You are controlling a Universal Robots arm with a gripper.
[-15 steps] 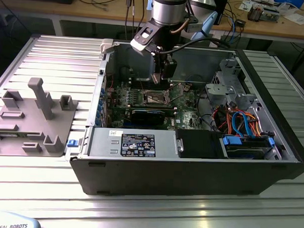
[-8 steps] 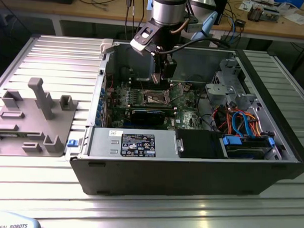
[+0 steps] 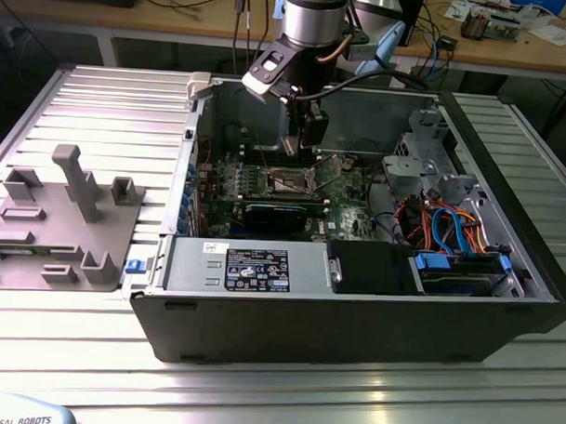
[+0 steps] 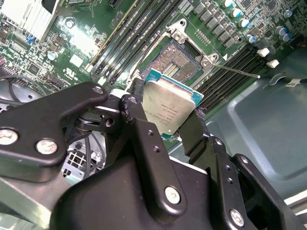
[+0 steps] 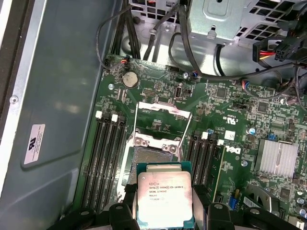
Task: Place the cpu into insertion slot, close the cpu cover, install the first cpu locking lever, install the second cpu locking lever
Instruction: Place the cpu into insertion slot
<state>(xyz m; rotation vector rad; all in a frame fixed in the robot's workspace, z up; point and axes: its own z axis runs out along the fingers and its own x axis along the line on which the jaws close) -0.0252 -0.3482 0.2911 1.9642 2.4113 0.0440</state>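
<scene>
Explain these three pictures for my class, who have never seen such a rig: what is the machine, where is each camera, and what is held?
A robot arm reaches down into an open computer case lying on a ribbed metal table. The exterior view looks on from outside; both wrist views ride on the arm. Its gripper, a two-fingered clamp, is shut on the cpu, a flat silver chip, above the green board. The insertion slot lies bare, its cpu cover swung open. A grey holder lies at the exterior view's left.
</scene>
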